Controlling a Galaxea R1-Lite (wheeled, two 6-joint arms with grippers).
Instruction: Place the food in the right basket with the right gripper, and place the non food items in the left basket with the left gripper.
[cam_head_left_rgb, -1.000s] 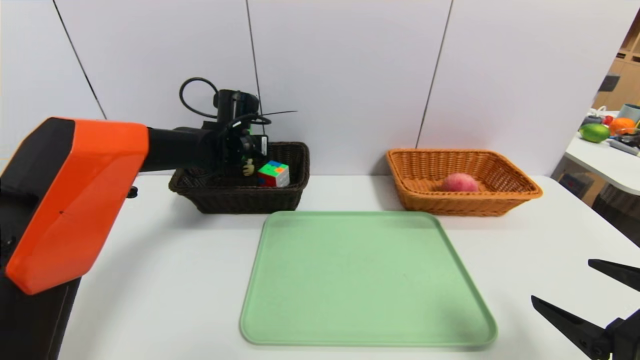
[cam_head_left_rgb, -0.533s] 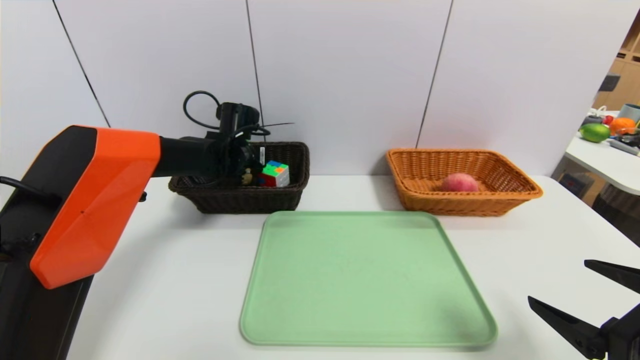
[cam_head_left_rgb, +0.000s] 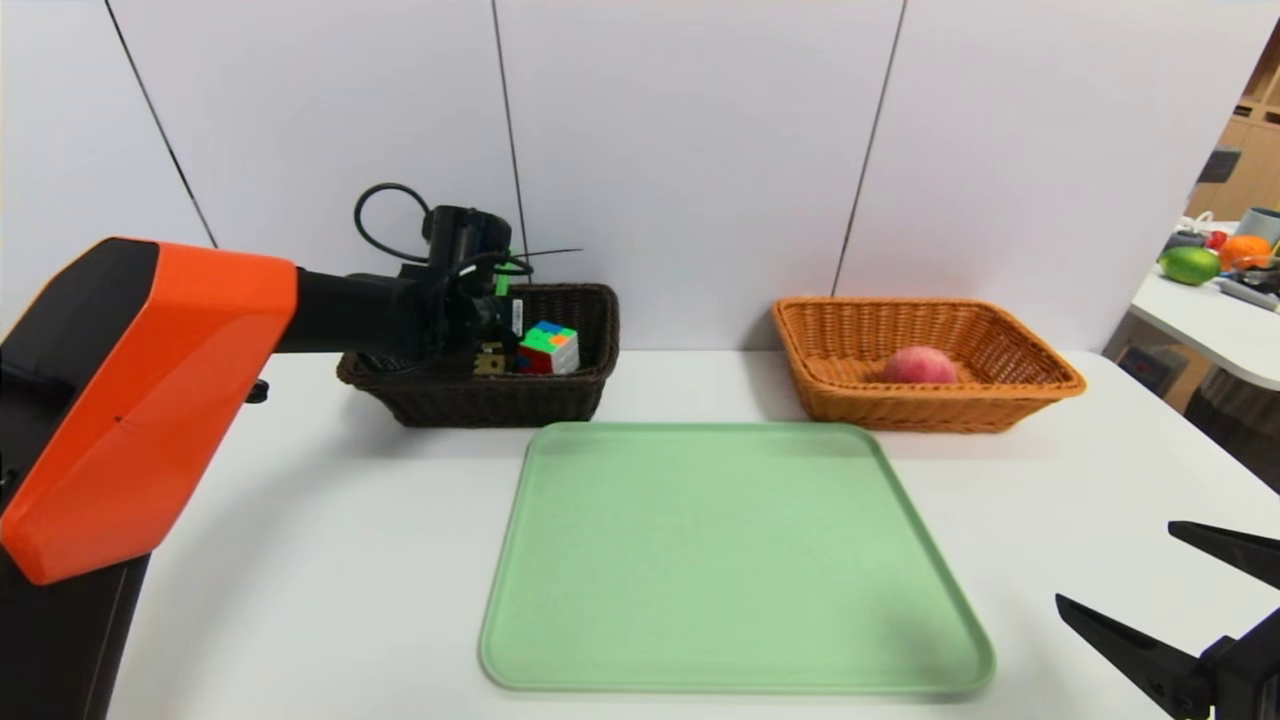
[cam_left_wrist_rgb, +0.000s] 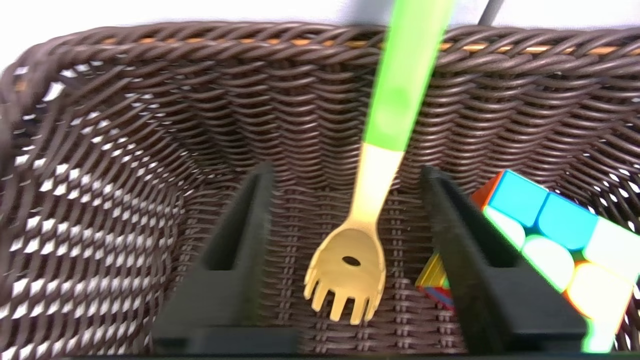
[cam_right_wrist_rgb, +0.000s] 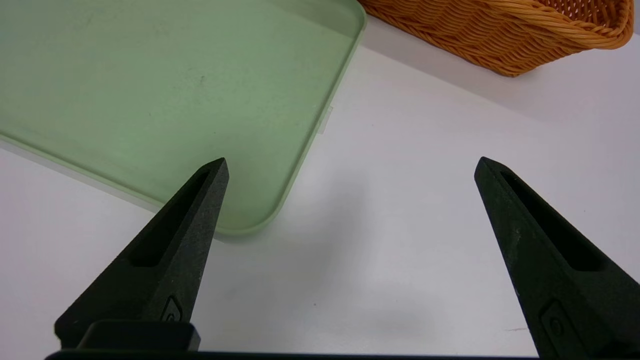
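The fork (cam_left_wrist_rgb: 371, 210), with its green handle and pale yellow head, is inside the dark brown left basket (cam_head_left_rgb: 560, 395), and I see it standing between the two fingers of my left gripper (cam_left_wrist_rgb: 345, 175) without touching either of them. The fingers are apart, so nothing is held. The tines point down at the woven floor of the basket; whether they already rest on it I cannot tell from the wrist view. The handle goes up past the far rim. Just beside one finger lies the colour cube (cam_left_wrist_rgb: 555, 235), tilted on an edge, also inside this basket. In the head view the cube (cam_head_left_rgb: 548, 348) sits at the right part of the basket and my left gripper (cam_head_left_rgb: 487, 340) is over the basket's middle.

My right gripper (cam_right_wrist_rgb: 350, 165) hangs low over the white table (cam_head_left_rgb: 330, 560) near the right front corner of the green tray (cam_right_wrist_rgb: 150, 90), with its fingers spread wide and nothing between them. The tray lies in the middle of the table with nothing on it. The orange right basket (cam_head_left_rgb: 1020, 395) stands behind the tray on the right, and a pink round fruit (cam_head_left_rgb: 918, 365) is inside it.
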